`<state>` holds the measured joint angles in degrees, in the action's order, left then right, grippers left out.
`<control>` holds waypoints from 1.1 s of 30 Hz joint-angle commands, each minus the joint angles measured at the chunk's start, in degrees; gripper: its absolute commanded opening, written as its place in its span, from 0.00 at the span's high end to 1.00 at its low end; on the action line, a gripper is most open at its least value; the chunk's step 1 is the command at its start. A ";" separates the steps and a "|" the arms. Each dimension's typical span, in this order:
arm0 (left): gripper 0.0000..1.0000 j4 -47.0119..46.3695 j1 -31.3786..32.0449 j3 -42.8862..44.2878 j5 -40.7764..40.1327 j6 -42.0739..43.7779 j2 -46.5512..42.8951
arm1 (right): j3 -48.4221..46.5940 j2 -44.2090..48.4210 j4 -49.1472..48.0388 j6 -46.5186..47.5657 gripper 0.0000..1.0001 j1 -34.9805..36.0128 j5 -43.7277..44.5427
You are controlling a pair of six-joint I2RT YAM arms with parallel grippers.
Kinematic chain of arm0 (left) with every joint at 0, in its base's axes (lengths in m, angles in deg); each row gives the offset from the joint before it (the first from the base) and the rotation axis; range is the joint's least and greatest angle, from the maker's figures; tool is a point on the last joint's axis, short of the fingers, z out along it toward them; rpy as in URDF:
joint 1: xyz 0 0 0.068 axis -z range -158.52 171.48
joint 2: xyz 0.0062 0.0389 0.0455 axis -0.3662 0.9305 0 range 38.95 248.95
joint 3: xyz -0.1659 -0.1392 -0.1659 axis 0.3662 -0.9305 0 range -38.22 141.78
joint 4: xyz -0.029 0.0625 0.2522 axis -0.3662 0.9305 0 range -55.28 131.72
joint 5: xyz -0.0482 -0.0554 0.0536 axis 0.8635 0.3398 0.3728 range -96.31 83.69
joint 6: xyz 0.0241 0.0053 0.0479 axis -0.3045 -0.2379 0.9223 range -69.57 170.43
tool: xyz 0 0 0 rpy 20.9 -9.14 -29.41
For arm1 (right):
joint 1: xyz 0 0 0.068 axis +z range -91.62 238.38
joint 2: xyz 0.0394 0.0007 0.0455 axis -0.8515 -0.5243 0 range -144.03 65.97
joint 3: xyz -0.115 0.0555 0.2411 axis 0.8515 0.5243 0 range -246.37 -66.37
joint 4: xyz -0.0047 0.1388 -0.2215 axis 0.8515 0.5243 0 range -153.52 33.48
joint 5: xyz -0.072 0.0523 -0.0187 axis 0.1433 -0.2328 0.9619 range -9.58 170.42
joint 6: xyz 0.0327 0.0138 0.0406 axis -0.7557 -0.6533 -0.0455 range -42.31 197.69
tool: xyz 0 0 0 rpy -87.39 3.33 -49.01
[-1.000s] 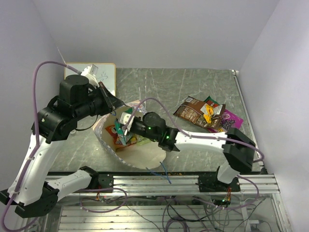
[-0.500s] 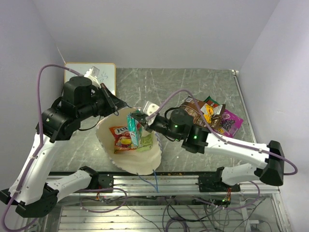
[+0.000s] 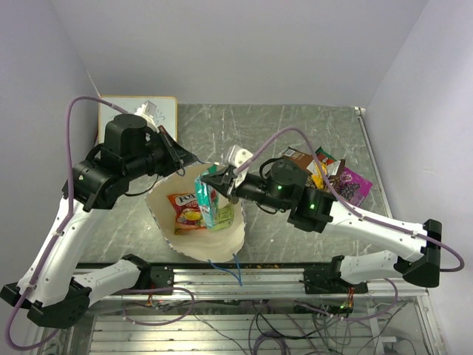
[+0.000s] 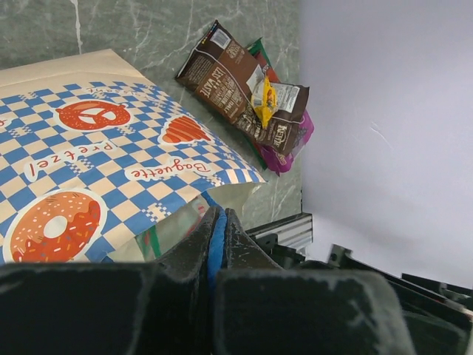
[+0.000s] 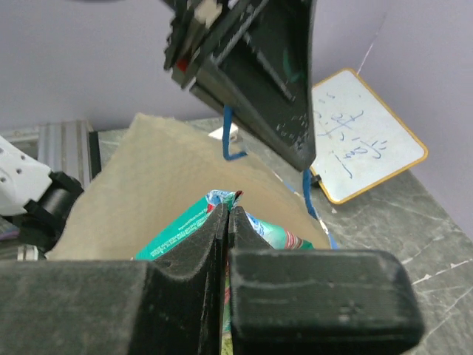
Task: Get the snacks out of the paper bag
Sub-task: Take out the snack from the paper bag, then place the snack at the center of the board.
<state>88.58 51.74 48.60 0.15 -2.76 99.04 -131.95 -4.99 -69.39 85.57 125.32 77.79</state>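
The paper bag (image 3: pixel 194 240) lies open on the table, mouth toward the camera. My left gripper (image 3: pixel 177 154) is shut on its blue cord handle (image 4: pixel 213 248) at the far rim and holds that rim up; the checkered side shows in the left wrist view (image 4: pixel 111 159). My right gripper (image 3: pixel 220 181) is shut on the top edge of a green packet (image 3: pixel 208 203), which hangs over the bag's mouth; it also shows in the right wrist view (image 5: pixel 185 225). An orange-red packet (image 3: pixel 186 209) and a small green packet (image 3: pixel 226 215) lie inside the bag.
A brown bag with a white label (image 3: pixel 301 167), a purple packet (image 3: pixel 355 183) and a green packet (image 3: pixel 325 154) lie in a pile at the right. A small whiteboard (image 3: pixel 166 112) stands at the back left. The table's front rail (image 3: pixel 281 277) runs below the bag.
My right gripper has risen out of the bag with the green packet and drawn back to the right. The left gripper has kept hold of the handle and stayed at about the same height.
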 commanded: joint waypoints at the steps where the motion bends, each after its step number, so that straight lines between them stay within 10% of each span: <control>1: 0.93 0.69 0.31 0.62 -1.54 0.48 -0.29 | -5.60 3.55 -0.22 -3.41 1.00 0.14 0.31; 21: 0.93 4.94 0.26 -0.63 -4.81 2.12 0.01 | -27.43 -0.43 12.09 8.47 1.00 -0.59 22.31; 33: 0.93 4.56 0.32 2.16 -1.87 4.54 0.81 | -7.13 7.21 19.90 -0.12 1.00 -24.24 31.85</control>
<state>93.44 51.74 49.35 -3.43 0.17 99.96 -145.68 -2.34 -51.18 87.01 105.56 106.57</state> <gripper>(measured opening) 0.072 0.006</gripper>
